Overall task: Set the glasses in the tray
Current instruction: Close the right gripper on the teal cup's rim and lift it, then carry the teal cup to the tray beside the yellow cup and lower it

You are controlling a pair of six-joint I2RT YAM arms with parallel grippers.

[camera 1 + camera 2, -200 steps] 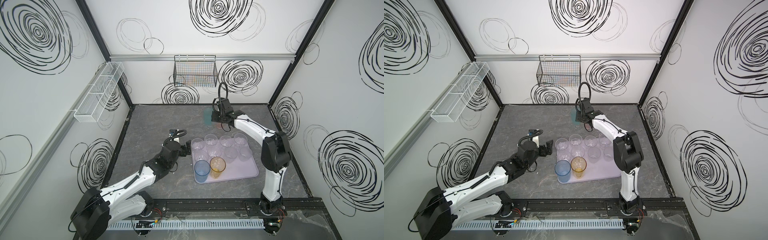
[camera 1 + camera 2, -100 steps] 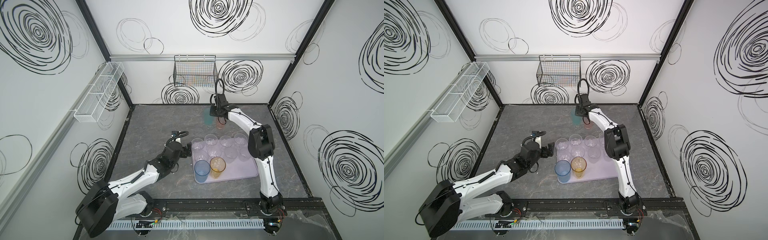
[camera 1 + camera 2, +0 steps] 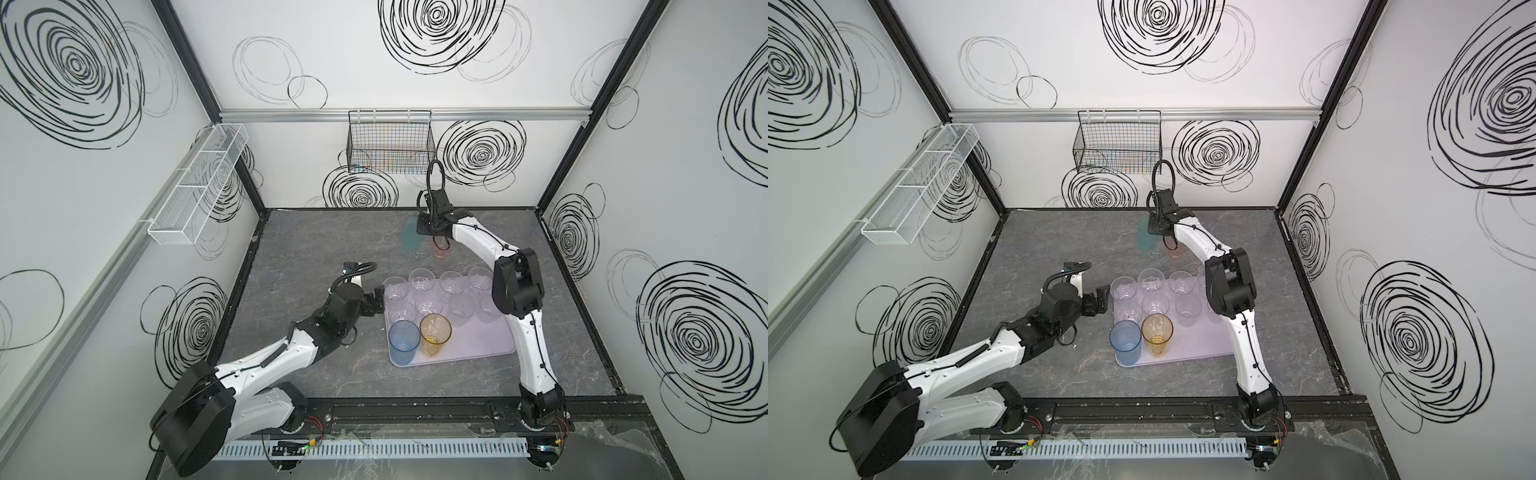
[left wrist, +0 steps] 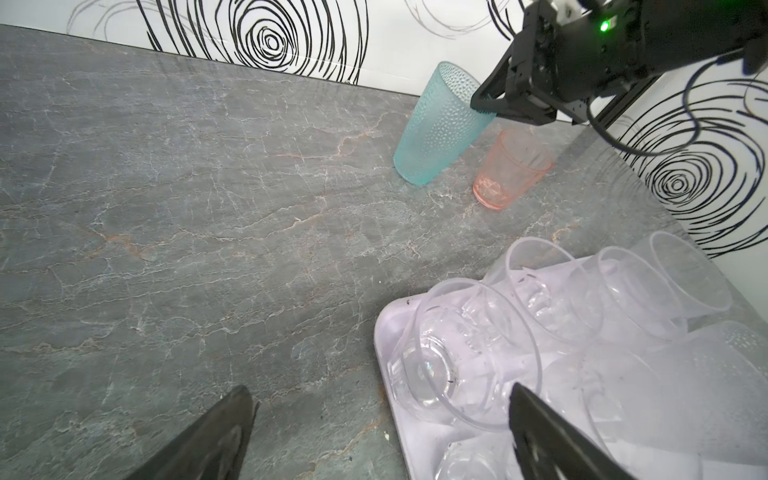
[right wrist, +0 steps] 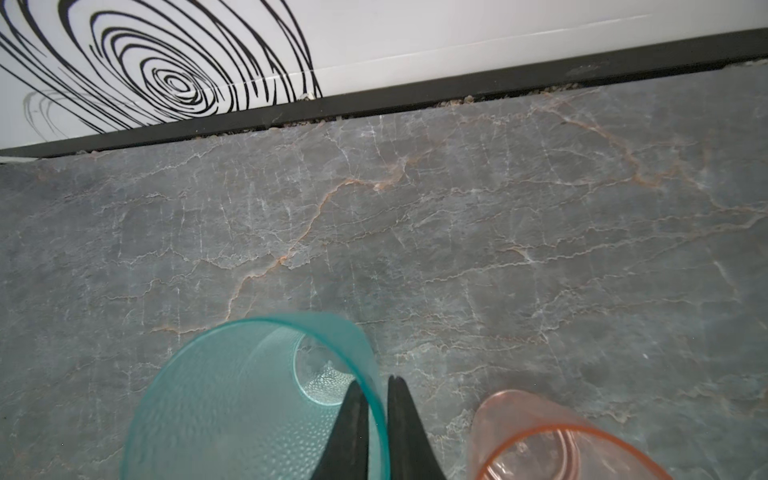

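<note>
Most of the job looked done from my seat. The tray held the blue glass and the amber glass at its near edge. Behind them stood the clear glasses, eight by my count, though the right arm crossed that side and hid part of them. All were upright and inside the rim.

Two were left out, both on the table beyond the tray's far edge and well apart from it. They were the teal glass and, just beside it and a touch nearer the tray, the shorter pink glass.

And there was the right gripper on the teal one, pinching its rim with one finger inside the wall and one outside. I could not tell for sure whether its foot had left the table; in the left wrist view it looked down. Nothing touched the pink one.

The left gripper hung at the tray's left edge, spread wide, with nothing between its fingers.

So my read was ten in, two to go. The teal one needed carrying to the bare part of the tray beside the amber glass, then the pink one, and that thin rim grip could let the glass swing on the way
</note>
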